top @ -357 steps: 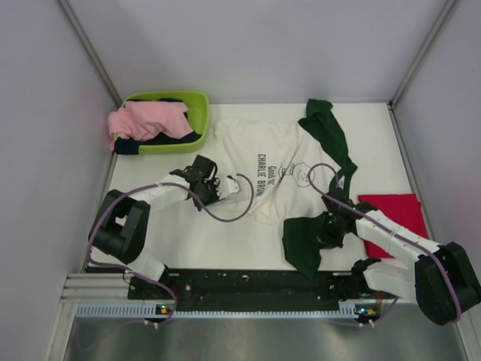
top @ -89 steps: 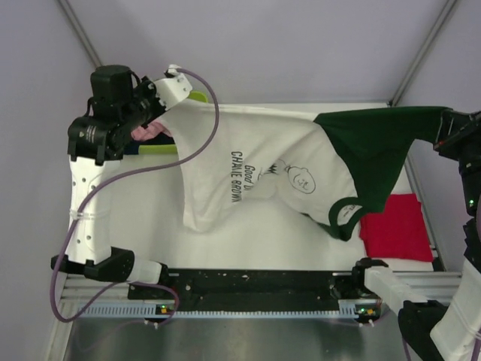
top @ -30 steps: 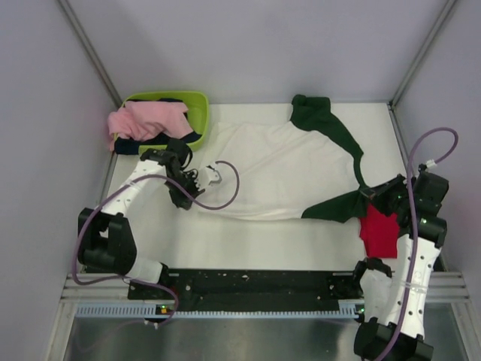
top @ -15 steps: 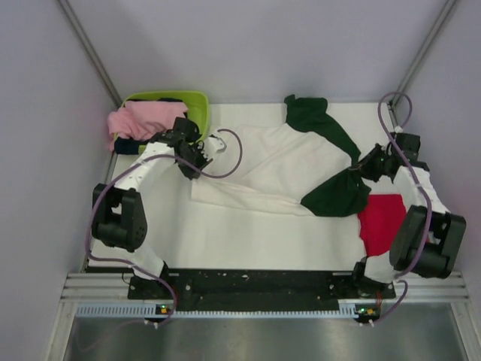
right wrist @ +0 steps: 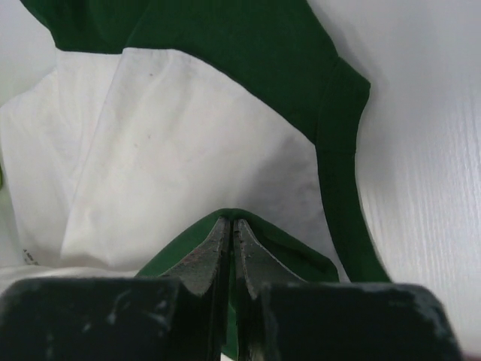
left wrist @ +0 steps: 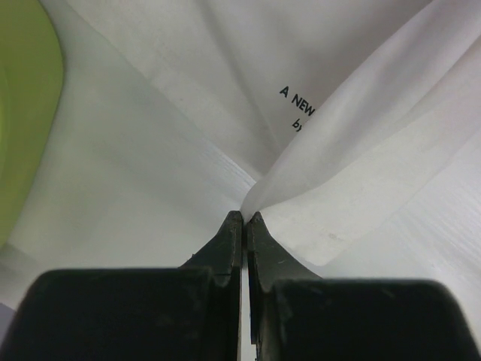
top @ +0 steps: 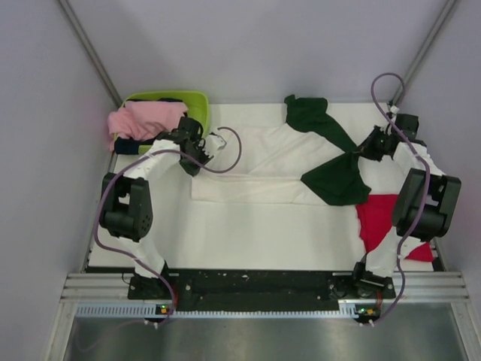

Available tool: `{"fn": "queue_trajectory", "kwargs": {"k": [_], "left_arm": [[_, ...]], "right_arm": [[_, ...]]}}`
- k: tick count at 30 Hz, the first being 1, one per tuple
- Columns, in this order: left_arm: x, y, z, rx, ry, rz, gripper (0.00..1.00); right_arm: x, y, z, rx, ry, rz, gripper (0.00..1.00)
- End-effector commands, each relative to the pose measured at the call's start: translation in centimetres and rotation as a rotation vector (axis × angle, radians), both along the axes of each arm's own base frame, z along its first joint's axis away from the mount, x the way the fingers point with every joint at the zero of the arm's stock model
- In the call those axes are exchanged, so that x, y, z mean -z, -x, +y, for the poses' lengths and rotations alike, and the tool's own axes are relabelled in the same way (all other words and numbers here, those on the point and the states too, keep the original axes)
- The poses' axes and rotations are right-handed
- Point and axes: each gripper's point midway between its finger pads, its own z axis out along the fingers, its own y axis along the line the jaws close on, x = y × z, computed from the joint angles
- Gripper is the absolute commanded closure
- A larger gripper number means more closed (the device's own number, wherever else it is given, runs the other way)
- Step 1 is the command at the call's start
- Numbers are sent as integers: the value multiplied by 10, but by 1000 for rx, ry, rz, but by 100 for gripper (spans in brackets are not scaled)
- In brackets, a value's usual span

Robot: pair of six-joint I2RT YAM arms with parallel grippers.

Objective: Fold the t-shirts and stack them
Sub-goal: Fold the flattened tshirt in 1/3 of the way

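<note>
Pulling white t-shirt [top: 255,162] farther back than before | left gripper [left wrist: 244,219]; right gripper [right wrist: 230,222] clamped

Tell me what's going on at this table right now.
Both arms are working on the white t-shirt, which lies partly folded across the table. The left gripper is shut on a white edge of it beside the lime-green basket. The right gripper is shut on its dark green sleeve at the other end. The red t-shirt lies at the right, partly behind the right arm, with no gripper on it. Nothing is stacked yet.
</note>
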Motion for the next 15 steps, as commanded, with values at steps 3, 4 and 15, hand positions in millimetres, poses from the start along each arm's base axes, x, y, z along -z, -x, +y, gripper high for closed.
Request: {"fn": "queue_trajectory", "kwargs": {"k": [3, 4, 15], "left_arm": [[-5, -21, 3, -57, 5, -63, 100], [-4, -22, 4, -61, 1, -66, 100], [-42, -69, 21, -214, -39, -258, 32]], "right_arm": [[-19, -34, -10, -76, 67, -104, 100], [-19, -38, -10, -82, 66, -107, 100], [-8, -35, -64, 120, 286, 116, 38]]}}
